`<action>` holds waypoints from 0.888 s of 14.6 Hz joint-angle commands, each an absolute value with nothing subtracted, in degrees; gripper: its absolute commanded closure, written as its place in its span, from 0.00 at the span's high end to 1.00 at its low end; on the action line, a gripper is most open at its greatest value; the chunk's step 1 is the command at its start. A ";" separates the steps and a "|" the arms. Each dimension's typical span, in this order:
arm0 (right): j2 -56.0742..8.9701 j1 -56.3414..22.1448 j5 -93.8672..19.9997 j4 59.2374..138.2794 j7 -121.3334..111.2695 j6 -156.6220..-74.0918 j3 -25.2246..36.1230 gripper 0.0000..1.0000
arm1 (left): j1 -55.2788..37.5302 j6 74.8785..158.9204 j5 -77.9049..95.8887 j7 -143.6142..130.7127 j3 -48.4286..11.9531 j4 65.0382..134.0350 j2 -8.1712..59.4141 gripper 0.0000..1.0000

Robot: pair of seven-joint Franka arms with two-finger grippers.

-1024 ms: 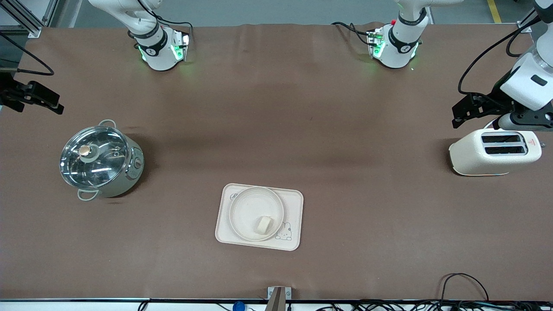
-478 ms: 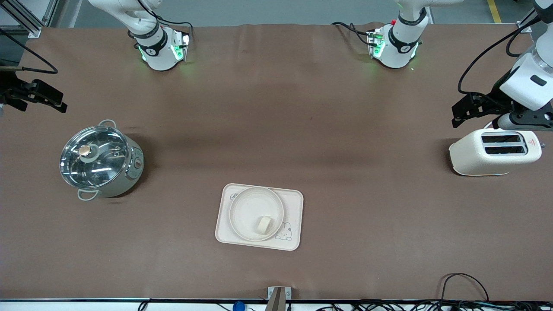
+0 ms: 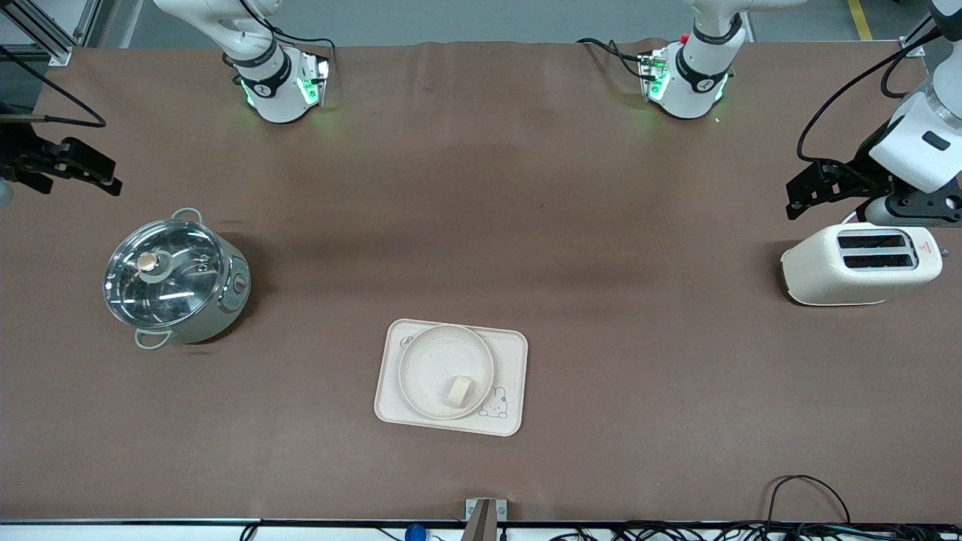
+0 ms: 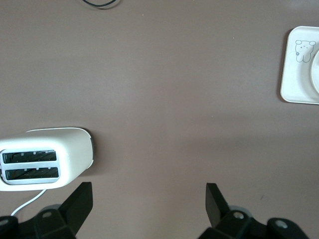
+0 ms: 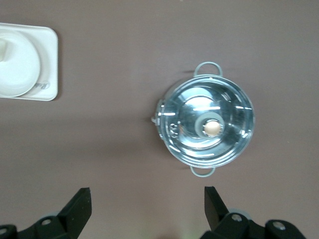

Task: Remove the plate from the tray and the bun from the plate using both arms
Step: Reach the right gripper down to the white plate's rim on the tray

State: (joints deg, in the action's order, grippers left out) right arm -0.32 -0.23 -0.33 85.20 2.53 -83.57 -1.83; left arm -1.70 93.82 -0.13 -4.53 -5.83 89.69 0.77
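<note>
The cream tray (image 3: 508,348) with a rabbit drawing lies near the front middle of the table. The round plate (image 3: 436,361) sits on it, and the small bun (image 3: 458,391) lies in the plate. The tray's corner shows in the left wrist view (image 4: 299,74) and the tray with the plate in the right wrist view (image 5: 47,59). My left gripper (image 3: 808,191) is open and empty, up over the table by the toaster. My right gripper (image 3: 79,171) is open and empty, up over the right arm's end of the table, by the pot.
A lidded steel pot (image 3: 174,279) stands toward the right arm's end, also seen in the right wrist view (image 5: 207,127). A cream toaster (image 3: 860,263) stands toward the left arm's end, also in the left wrist view (image 4: 45,159). Cables (image 3: 804,496) lie at the front edge.
My right gripper has moved a little toward the bases and inward. My left gripper has barely shifted. Tray, plate and bun have not moved.
</note>
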 commanded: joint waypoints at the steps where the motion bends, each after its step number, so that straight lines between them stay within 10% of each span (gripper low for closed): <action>1: -3.06 -6.13 -3.06 87.88 5.52 -89.09 -1.93 1.00 | -1.49 92.64 0.00 -3.34 -5.80 88.51 0.88 1.00; 13: -36.45 -20.82 -18.02 87.02 24.84 -127.93 -1.85 1.00 | -1.41 92.72 -0.09 -3.43 -5.45 88.59 1.05 1.00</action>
State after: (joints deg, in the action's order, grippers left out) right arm -31.97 -17.86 -16.90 89.27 20.00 -123.51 -2.42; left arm -1.44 93.62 -0.13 -4.53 -5.59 89.38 0.92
